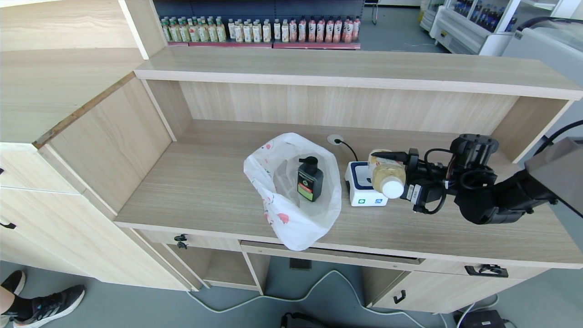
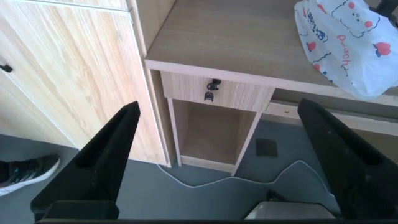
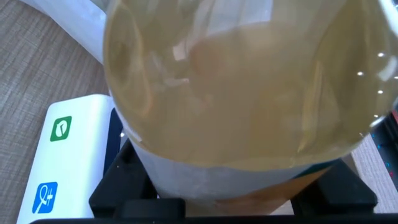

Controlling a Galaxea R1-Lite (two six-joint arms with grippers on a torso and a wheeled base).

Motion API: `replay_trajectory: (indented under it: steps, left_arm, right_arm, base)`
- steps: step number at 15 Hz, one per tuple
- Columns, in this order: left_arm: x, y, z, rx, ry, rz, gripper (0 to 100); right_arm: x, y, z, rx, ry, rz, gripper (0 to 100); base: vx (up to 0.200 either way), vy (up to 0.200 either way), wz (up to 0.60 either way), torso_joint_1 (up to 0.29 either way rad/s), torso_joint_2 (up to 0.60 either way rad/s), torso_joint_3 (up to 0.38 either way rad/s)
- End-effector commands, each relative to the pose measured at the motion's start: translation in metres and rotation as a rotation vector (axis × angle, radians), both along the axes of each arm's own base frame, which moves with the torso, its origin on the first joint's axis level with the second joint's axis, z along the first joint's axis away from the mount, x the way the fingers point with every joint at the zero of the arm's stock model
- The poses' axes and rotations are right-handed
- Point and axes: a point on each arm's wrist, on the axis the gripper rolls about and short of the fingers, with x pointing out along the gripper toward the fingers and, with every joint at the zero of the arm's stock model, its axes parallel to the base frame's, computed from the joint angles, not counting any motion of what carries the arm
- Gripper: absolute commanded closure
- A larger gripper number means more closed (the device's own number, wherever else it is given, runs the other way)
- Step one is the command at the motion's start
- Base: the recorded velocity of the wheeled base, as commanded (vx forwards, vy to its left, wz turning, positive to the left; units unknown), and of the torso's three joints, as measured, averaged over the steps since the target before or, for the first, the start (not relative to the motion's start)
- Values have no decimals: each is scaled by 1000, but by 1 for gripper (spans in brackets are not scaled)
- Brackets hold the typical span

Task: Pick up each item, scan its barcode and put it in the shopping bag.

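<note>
Two grippers show, and they are in different states. The right gripper is clenched on a clear plastic bottle of pale yellow drink with a white cap. It holds the bottle over the white scanner box with a blue top, which stands on the light wooden counter. We cannot tell whether the bottle touches the scanner.

The bottle lies on its side. Its long axis runs from the back wall toward the front edge of the counter, with the cap pointing to the front edge and the base to the back. In the right wrist view the bottle's round body is very near the lens, with the scanner under it.

Just beside the scanner, on its left, the white plastic shopping bag with pink prints stands open. A dark pump bottle with a green and red label stands upright inside it.

The left gripper is held high before the counter's front, its black fingers spread wide and grasping nothing.
</note>
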Motion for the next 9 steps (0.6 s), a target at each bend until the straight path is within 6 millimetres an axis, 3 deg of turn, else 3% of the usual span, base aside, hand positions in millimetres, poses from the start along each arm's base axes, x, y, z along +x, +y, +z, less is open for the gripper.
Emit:
replay_trajectory:
  steps: [1, 9]
  left_arm:
    - [0, 0, 0, 0, -1, 1, 0]
    - [0, 0, 0, 0, -1, 1, 0]
  right_arm:
    - [4, 0, -2, 0, -7, 0, 100]
    - [10, 3, -12, -1, 6, 7, 100]
  base:
    - [0, 0, 0, 0, 0, 0]
    - [0, 0, 0, 0, 0, 0]
